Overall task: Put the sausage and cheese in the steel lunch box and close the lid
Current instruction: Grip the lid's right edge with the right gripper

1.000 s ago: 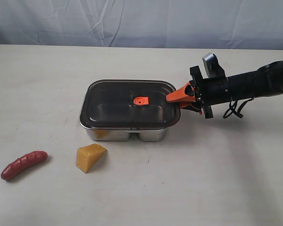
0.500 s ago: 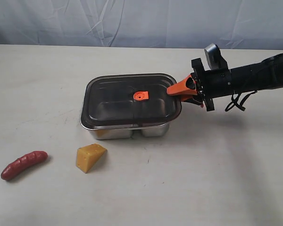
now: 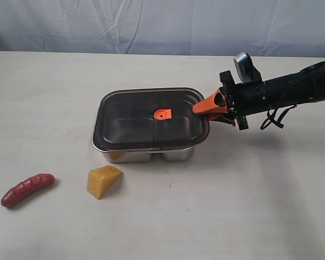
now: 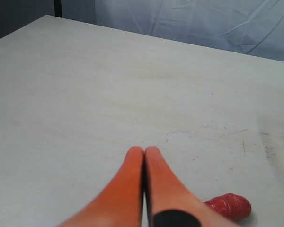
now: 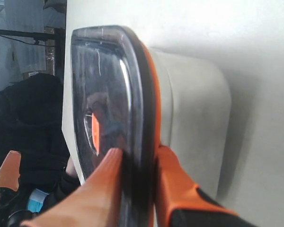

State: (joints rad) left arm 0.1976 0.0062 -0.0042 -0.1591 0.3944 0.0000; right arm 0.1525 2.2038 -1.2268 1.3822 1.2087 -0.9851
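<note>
The dark translucent lid (image 3: 130, 123) with its orange-red valve hovers just over the steel lunch box (image 3: 151, 155), covering it. My right gripper (image 3: 199, 109) is shut on the lid's right edge. In the right wrist view the fingers of the right gripper (image 5: 138, 151) pinch the lid (image 5: 109, 71) and its orange seal. The cheese (image 3: 103, 181) lies in front of the box. The sausage (image 3: 27, 189) lies further left, and its end shows as the sausage (image 4: 229, 206) beside my left gripper (image 4: 143, 150), which is shut and empty.
The pale table (image 3: 233, 206) runs wide around the box. A wrinkled blue-grey cloth (image 3: 162, 24) hangs along the back edge. My left arm is out of the exterior view.
My right gripper has risen a little and drawn the lid up and slightly right off the box rim. The sausage and the cheese have not moved.
</note>
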